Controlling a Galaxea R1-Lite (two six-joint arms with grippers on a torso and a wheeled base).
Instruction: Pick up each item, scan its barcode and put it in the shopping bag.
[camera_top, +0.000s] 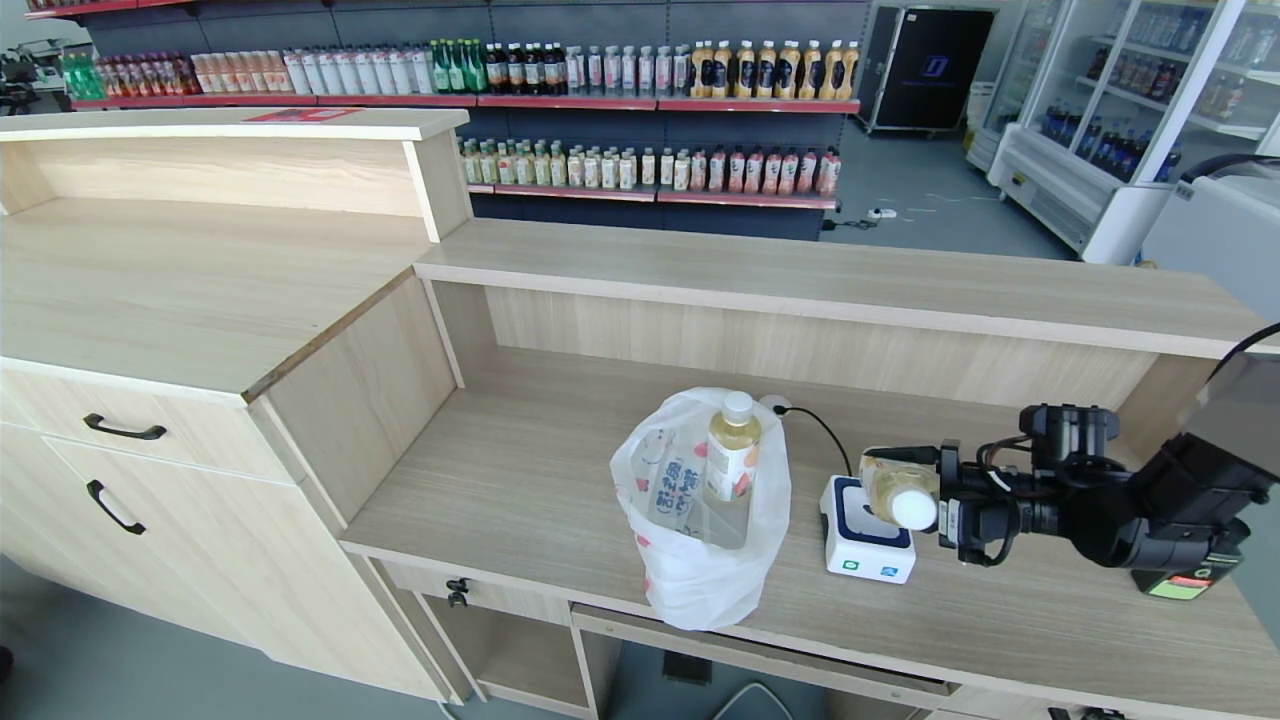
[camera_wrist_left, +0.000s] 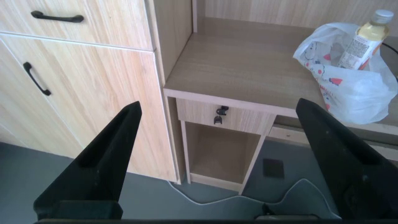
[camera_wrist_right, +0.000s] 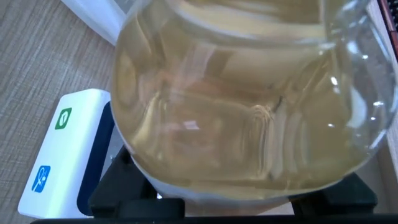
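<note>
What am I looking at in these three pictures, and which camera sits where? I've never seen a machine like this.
This is a two-armed robot at a shop checkout. The wide picture comes from a camera on its head, looking down at the wooden counter; the other two come from cameras on its wrists. The right hand grips a bottle of pale yellow drink, lying sideways, over the small white scanner; its wrist camera sees that bottle close up. The left hand hangs open and empty in front of the counter. On the counter stands a white shopping bag with another bottle upright inside.
</note>
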